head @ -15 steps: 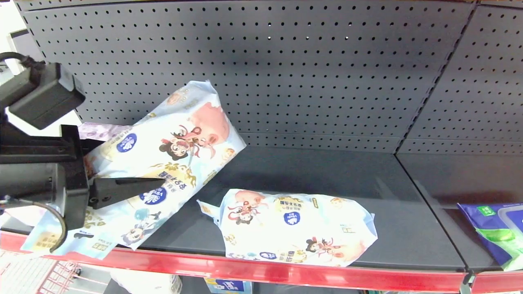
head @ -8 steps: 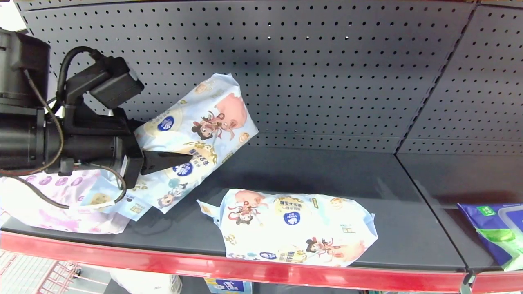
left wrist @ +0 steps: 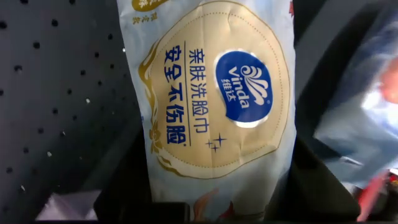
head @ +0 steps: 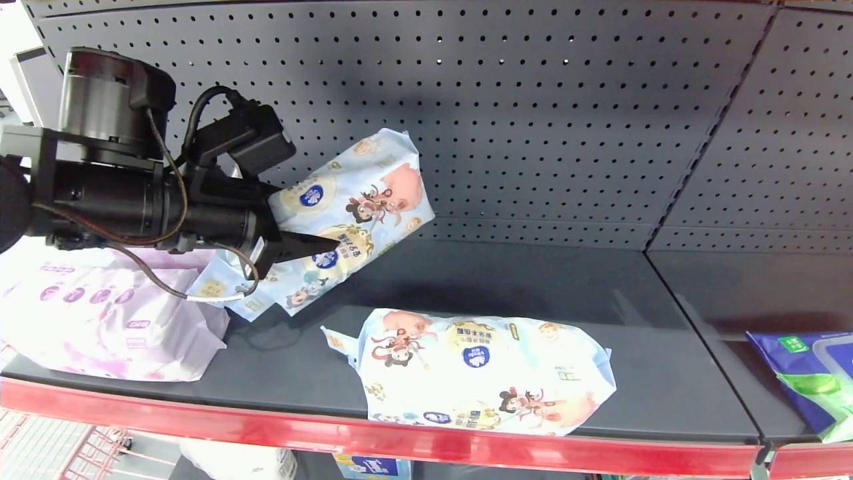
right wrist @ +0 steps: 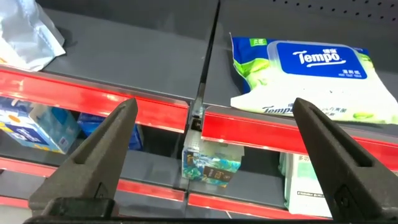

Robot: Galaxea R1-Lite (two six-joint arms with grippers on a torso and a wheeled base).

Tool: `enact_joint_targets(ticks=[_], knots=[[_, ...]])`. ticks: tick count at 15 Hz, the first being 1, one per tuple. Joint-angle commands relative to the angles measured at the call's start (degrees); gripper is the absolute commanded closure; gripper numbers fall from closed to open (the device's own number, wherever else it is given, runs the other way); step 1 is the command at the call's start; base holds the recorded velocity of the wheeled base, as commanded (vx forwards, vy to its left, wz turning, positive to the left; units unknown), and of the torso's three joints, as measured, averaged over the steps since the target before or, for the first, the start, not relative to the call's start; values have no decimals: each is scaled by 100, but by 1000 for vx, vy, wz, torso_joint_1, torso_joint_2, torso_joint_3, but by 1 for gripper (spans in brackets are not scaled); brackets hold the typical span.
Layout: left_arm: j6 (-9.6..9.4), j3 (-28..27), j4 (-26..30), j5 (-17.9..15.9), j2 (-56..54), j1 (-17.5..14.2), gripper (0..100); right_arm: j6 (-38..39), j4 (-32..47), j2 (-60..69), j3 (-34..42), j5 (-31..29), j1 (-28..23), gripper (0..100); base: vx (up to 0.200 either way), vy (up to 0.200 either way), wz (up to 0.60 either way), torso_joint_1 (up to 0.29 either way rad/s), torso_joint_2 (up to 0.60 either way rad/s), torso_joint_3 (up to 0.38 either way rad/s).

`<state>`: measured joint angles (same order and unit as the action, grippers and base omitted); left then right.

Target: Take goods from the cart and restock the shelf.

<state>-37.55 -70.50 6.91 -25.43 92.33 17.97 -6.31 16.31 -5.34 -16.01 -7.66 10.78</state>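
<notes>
My left gripper [head: 303, 247] is shut on a pale blue cartoon-printed tissue pack [head: 346, 213], held tilted above the left part of the dark shelf [head: 506, 280], its top near the pegboard back. That pack [left wrist: 217, 106] runs between the dark fingers in the left wrist view. A second pack of the same kind [head: 480, 370] lies flat near the shelf's front edge. My right gripper [right wrist: 217, 155] is open, below and in front of the red shelf lip [right wrist: 124, 99].
A pink-and-white soft pack [head: 106, 320] lies at the shelf's left end. A blue-and-green wipes pack [head: 810, 380] [right wrist: 311, 74] lies on the neighbouring shelf section to the right. A pink cart's wire [head: 73, 453] shows below left. More goods stand on the lower shelf [right wrist: 37, 124].
My left arm has carried the tissue pack to the right and deeper over the shelf, uncovering the pink pack at the left. The flat pack has not moved.
</notes>
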Motion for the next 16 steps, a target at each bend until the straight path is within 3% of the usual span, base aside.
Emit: enact_joint_targets(ticks=[1,6,8,11,16], knots=[[-121,-236,3,-23,347,5,100,-1,-5,-29,19,1,3,0,0,0,0,0,0,0],[-587,-535,-6,-32,725,58,100,7,4,-29,27,10,3,0,0,0,0,0,0,0],[-693,-632,3,-32,857,75,100,-1,4,-29,36,10,3,0,0,0,0,0,0,0],[-1027,-931,3,-85,1120,137,100,-1,-5,-29,98,10,3,0,0,0,0,0,0,0],[-1106,-1027,3,-138,1349,383,100,-1,-5,-29,159,27,3,0,0,0,0,0,0,0]])
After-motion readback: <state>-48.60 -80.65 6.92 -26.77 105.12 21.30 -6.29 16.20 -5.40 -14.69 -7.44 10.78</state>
